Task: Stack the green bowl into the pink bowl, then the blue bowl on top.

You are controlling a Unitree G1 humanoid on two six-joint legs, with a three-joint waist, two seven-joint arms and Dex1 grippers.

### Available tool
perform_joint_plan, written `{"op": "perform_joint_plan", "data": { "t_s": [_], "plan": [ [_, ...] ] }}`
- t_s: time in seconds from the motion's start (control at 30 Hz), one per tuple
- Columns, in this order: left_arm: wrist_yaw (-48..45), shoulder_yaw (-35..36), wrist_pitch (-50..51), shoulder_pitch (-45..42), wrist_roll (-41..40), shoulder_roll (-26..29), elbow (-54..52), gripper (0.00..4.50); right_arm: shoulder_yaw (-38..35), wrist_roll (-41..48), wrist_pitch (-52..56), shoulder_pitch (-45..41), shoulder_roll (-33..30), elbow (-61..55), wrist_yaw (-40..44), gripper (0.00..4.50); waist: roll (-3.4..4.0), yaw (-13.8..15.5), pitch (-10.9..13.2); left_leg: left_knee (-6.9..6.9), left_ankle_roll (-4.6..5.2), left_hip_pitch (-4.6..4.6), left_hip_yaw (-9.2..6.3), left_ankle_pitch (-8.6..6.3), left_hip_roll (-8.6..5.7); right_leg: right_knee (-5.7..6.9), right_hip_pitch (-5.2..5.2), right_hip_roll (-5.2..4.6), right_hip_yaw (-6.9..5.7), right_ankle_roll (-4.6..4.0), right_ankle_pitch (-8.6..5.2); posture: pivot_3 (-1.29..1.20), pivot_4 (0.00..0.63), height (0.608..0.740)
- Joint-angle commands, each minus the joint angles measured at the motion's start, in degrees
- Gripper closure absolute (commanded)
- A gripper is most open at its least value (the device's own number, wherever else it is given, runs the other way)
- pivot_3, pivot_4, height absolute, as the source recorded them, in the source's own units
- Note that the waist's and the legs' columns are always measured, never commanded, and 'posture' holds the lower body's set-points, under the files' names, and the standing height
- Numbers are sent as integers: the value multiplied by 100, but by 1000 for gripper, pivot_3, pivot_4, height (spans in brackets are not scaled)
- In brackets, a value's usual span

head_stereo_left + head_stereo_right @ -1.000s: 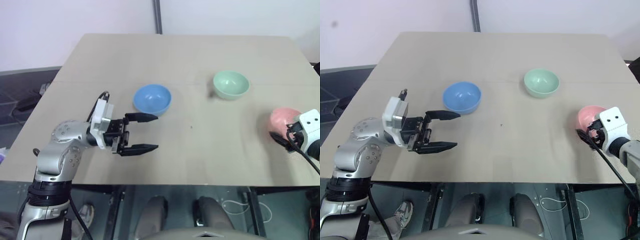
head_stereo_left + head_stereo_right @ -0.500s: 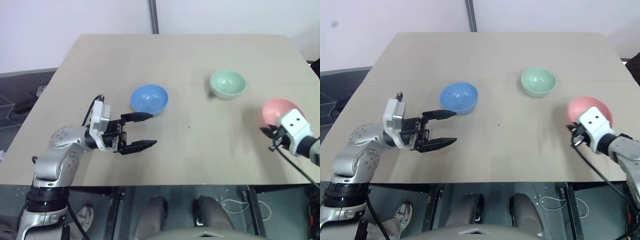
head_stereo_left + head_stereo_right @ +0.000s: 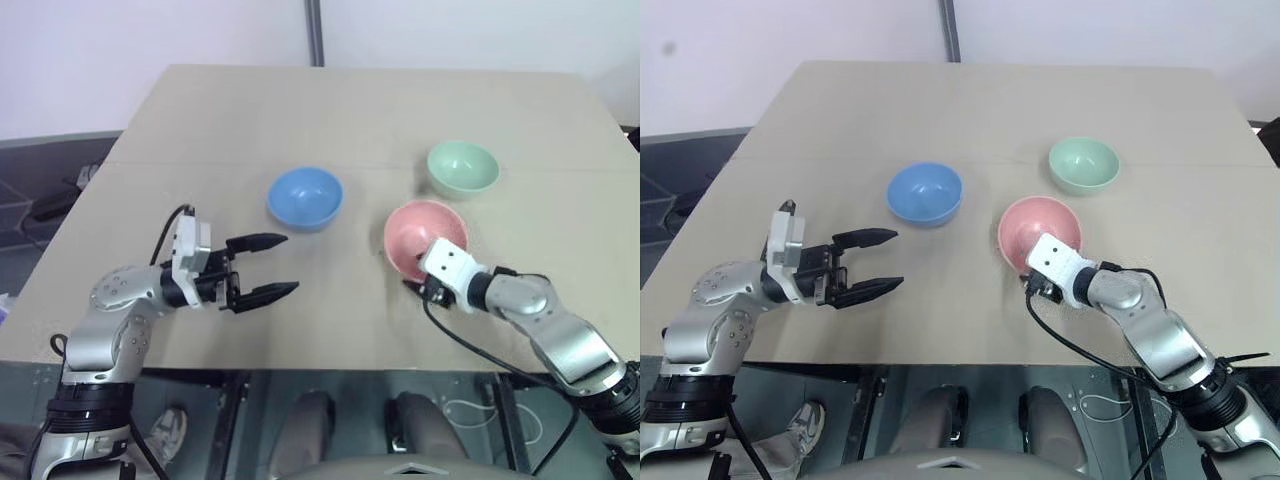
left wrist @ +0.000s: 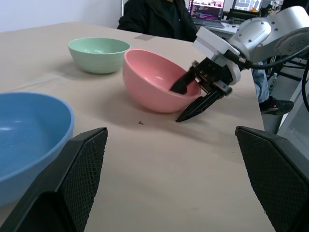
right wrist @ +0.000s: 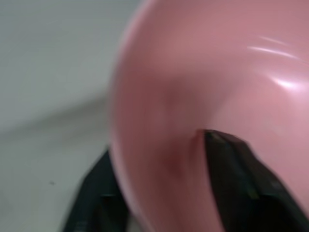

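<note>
Positioning the pink bowl (image 3: 427, 239) at mid-table: the right gripper (image 4: 193, 96) straddles its near rim, already opening. Green bowl (image 3: 463, 168) sits just behind, blue bowl (image 3: 305, 197) leftward. Left gripper (image 3: 262, 267) hovers wide open, empty. Next: finish releasing, fetch green.

A plain salmon-pink bowl (image 3: 427, 239), mint-green bowl (image 3: 462, 167) and sky-blue bowl (image 3: 305, 197) sit on a beige table (image 3: 360, 110).

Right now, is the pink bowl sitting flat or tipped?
Tipped. The pink bowl leans toward the right gripper, its rim raised on the far side, one finger inside the wall and one outside.
</note>
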Motion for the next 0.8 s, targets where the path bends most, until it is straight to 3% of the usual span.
{"op": "perform_joint_plan", "data": {
  "t_s": [0.03, 0.13, 0.23, 0.33, 0.43, 0.53, 0.73, 0.8],
  "plan": [
    [55, 148, -27, 51, -104, 22, -265, 0, -869, 870, 642, -217, 95, -1035, 354, 1049, 2, -5, 2, -1, 0, -2, -3, 0, 2, 0, -2, 2, -2, 0, 0, 0, 150, 740],
    [95, 166, 3, 89, -130, 12, -331, 0, -1669, 1825, 1438, -701, 332, -1508, 504, 1049, 9, -50, 6, -1, 0, -13, -6, 0, 7, 2, -12, 7, -4, -3, 2, 0, 150, 740],
    [153, 144, 41, 112, -144, -28, -415, 0, -1759, 1541, 1179, -1309, -36, -777, 574, 1049, 9, -33, 6, 1, 0, -6, -10, 0, 8, 1, -5, 7, -12, -11, 7, 0, 150, 740],
    [226, 129, 104, 137, -178, -67, -537, 0, -1182, 381, -512, -1748, -655, 1241, 741, 1049, 4, 4, 9, 4, 1, 0, -3, 0, 0, 0, 1, 0, -10, -11, 7, 0, 150, 740],
    [281, 149, 158, 174, -213, -73, -637, 0, -776, -227, -1883, -2211, -714, 3021, 960, 1049, 1, -16, 12, 6, 2, 0, 12, 1, -4, -2, -1, -4, -1, -10, 8, 0, 150, 740],
    [330, 191, 196, 255, -254, -53, -741, 0, -413, -803, -3123, -2835, -525, 4750, 1084, 1049, 6, -95, 17, 1, 2, -3, 26, 1, 4, 4, -15, 5, 14, -12, 10, 0, 150, 740],
    [545, 350, 263, 481, -310, -33, -986, 0, -210, -1316, -4423, -3836, 80, 7054, 1113, 1049, 8, -220, 19, -8, 0, -20, 30, 2, 13, 2, -35, 10, 19, -15, 11, 0, 150, 740],
    [610, 372, 271, 573, -327, -35, -1085, 0, -203, -1457, -4710, -4062, 232, 7560, 1032, 1567, 7, -205, 19, -7, -1, -25, 30, 2, 13, 2, -38, 9, 20, -16, 12, 0, 150, 740]
  ]
}}
